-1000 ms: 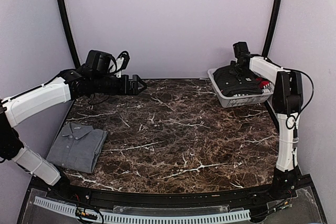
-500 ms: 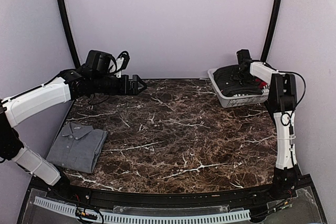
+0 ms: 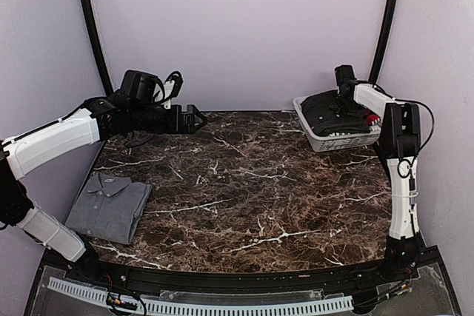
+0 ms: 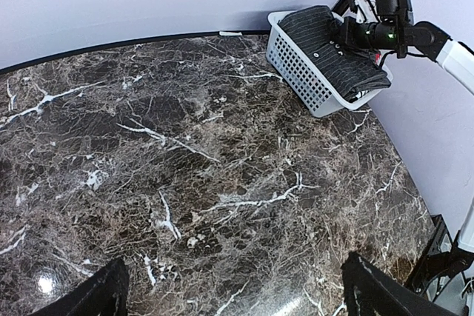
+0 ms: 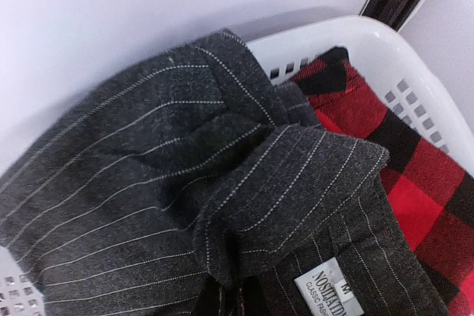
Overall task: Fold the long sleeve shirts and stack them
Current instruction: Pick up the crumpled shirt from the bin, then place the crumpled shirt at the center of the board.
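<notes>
At the lower left of the top view, the grey shirt [image 3: 109,206] lies folded on the marble table [image 3: 252,183], collar showing, so we judge one garment of three done. At the upper right, the white basket [image 3: 335,142] holds the other two, both unfolded: the black pinstripe shirt [image 5: 148,168] heaped on top, the red-and-black plaid shirt [image 5: 415,183] beneath and beside it. Our right gripper [image 3: 346,100] reaches into the basket with jaws closed, and the wrist view suggests they pinch a fold of pinstripe cloth near the collar label. Our left gripper [image 3: 195,118] hovers at the upper left, jaws wide apart and empty. What remains, we reckon, is lifting out, folding and stacking both shirts on the grey one
</notes>
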`<state>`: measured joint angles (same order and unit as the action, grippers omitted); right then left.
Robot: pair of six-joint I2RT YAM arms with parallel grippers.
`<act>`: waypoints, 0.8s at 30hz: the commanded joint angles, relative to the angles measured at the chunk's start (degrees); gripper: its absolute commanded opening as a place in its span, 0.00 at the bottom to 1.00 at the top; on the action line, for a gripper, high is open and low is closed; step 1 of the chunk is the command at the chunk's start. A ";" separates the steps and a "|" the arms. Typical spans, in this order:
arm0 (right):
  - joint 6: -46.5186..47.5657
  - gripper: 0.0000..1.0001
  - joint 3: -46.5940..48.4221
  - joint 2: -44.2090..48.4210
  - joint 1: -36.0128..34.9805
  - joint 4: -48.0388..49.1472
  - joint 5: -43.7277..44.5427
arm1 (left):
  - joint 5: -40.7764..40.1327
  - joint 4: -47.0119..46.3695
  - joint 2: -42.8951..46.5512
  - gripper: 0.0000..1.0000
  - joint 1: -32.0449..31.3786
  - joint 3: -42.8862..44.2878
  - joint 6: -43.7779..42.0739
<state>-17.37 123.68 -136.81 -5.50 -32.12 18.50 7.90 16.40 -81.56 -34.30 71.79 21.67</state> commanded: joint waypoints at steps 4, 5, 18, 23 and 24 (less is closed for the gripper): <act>0.78 0.00 -0.01 12.04 -0.38 4.36 -3.13 | 0.34 -0.47 0.22 0.99 -0.06 1.33 0.38; 0.80 0.00 0.05 12.99 -0.51 4.68 -3.73 | 0.30 -0.57 0.20 0.99 -0.06 1.33 0.43; 3.96 0.00 -3.19 31.12 -6.53 13.09 -9.59 | 1.50 -2.10 0.17 0.99 -0.06 1.08 1.11; 6.66 0.00 -4.65 39.44 -10.47 17.23 -8.92 | 2.33 -3.23 0.16 0.99 -0.06 0.76 1.55; 7.11 0.00 -5.57 41.15 -11.26 18.36 -8.70 | 2.57 -3.40 0.23 0.99 -0.06 0.62 1.60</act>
<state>-13.13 119.68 -103.37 -14.15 -22.94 10.07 9.10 14.87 -81.76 -34.30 71.85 22.68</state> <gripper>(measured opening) 0.022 0.990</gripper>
